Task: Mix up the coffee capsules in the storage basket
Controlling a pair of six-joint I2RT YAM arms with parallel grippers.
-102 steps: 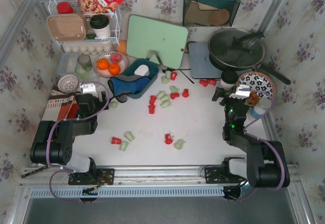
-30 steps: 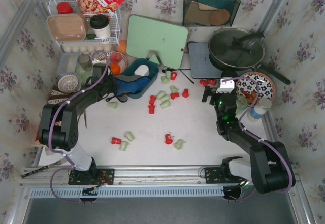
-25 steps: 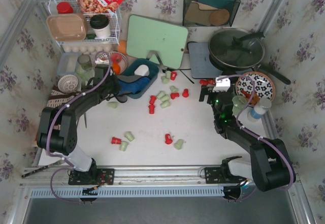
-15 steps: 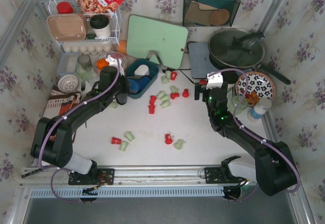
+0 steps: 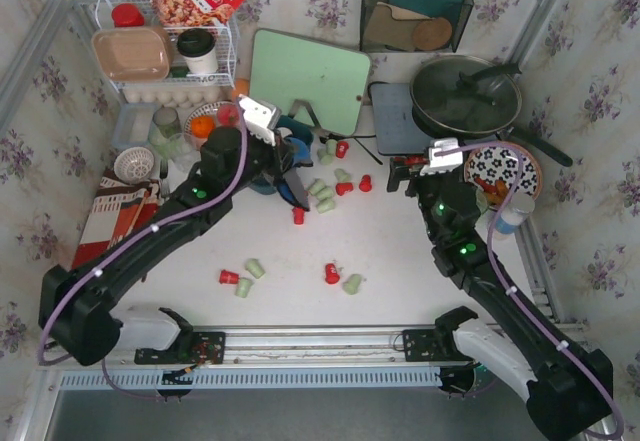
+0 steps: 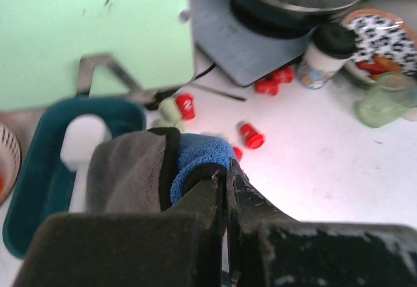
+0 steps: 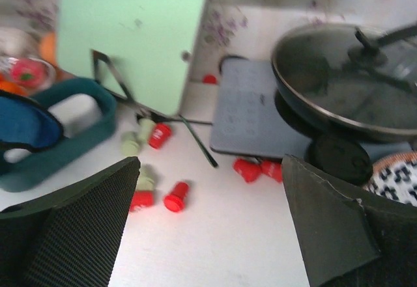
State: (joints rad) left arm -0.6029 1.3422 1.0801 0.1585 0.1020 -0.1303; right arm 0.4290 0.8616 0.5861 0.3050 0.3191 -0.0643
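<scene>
The left pincer (image 6: 227,176) is pressed together on a blue terry cloth (image 6: 199,157) with black edging and a grey part. It holds the cloth at the right-hand end of the storage basket (image 6: 29,170). Whether the cloth touches the basket rim cannot be told. The dark teal basket stands on the counter (image 5: 400,251) just in front of the pale green cutting board (image 5: 310,81), and a white object (image 6: 81,144) lies inside it. In the top view the left arm covers most of the basket.

The coffee capsules (image 5: 320,191), red and pale green, lie scattered on the counter outside the basket. A loose cluster is just right of the basket, and a red and a green one lie close to the foot of the cutting board. Two more small groups sit nearer the arm bases. A pair of red capsules (image 7: 247,168) lies at the front edge of the grey mat (image 7: 251,114) that carries the lidded pan (image 7: 352,82).

The right pincer (image 7: 210,170) has its fingers spread wide apart and grips nothing. It hangs over bare counter near that red pair, well apart from the basket.
</scene>
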